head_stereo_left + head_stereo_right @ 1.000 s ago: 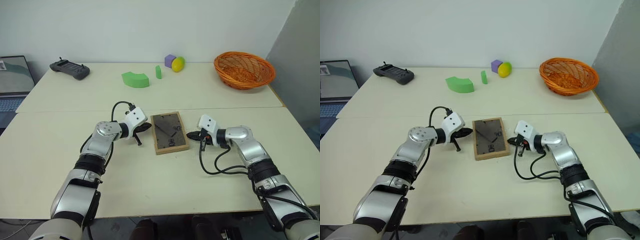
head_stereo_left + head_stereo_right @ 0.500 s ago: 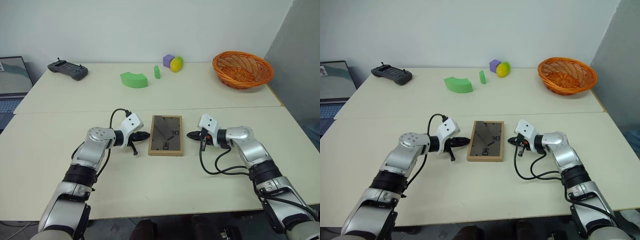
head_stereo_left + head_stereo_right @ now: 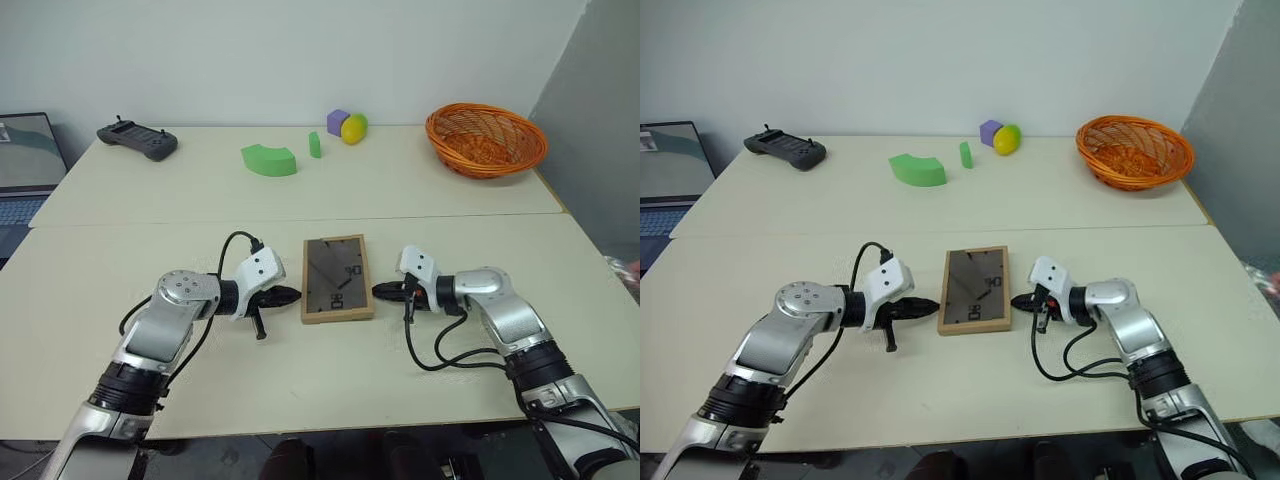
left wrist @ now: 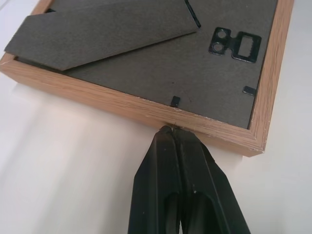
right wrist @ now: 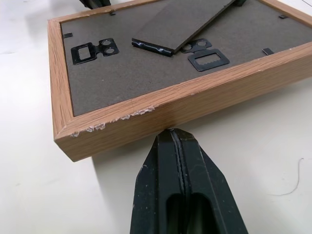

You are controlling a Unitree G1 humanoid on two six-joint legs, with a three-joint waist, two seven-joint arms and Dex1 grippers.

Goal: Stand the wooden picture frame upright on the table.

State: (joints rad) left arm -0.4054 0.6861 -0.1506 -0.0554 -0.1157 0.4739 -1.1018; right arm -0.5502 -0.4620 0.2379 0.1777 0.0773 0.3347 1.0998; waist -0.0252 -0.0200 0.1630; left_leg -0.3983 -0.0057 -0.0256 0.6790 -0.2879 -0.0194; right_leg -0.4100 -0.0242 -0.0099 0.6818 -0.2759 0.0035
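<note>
The wooden picture frame (image 3: 337, 278) lies flat on the table (image 3: 300, 370), dark back panel up, with its fold-out stand (image 4: 107, 34) resting against the back. My left gripper (image 4: 170, 131) is shut, and its tip touches the frame's left wooden edge. From the other side my right gripper (image 5: 170, 132), also shut, has its tip against the right edge, near a chipped corner. Both fingertip pairs rest low at the tabletop, with the frame between them (image 3: 290, 295) (image 3: 380, 291).
At the back of the table are an orange wicker basket (image 3: 486, 140), a curved green block (image 3: 269, 159), a small green block (image 3: 316, 145), a purple cube (image 3: 338, 121) and a yellow ball (image 3: 354, 127). A black controller (image 3: 137, 139) lies back left, with a laptop (image 3: 25, 160) to the left of it.
My left arm has drawn back toward me, and its tip now meets the frame's left edge. The frame has turned from skewed to nearly square. The right gripper has slid slightly nearer.
</note>
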